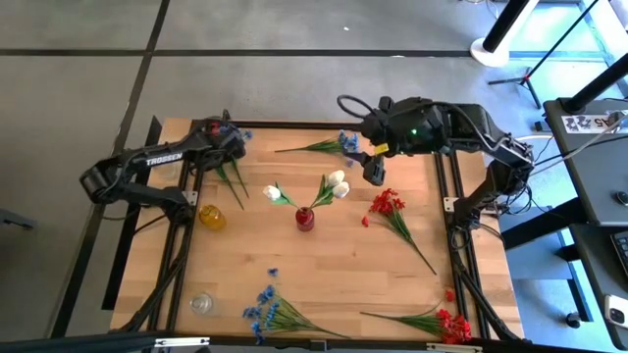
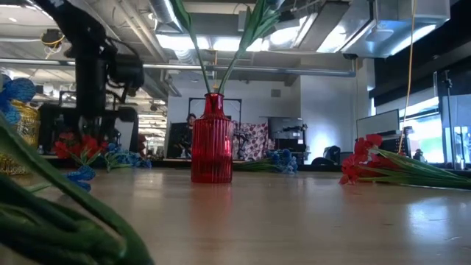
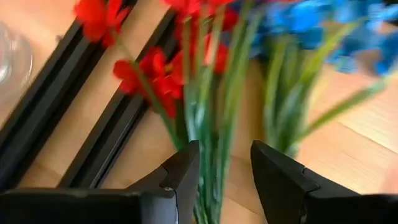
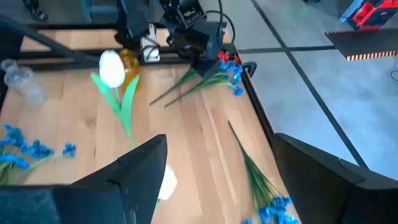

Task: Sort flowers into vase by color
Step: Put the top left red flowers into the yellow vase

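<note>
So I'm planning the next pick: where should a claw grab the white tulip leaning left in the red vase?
Grip the white tulip on its green stem, just above the vase's neck. It stands in the red vase, and its bloom looks too soft to pinch.

High view: overhead, straight down, covers the whole worktop [image 1: 324,265] and both arms. Low view: at worktop height, level across toward the room, very close to the red vase [image 2: 212,140], which the high view also shows mid-worktop. Left wrist view: tight on stems past its own fingers [image 3: 180,177]. Right wrist view: looks across the worktop, catching the left arm [image 4: 186,31] at the far edge.
</note>
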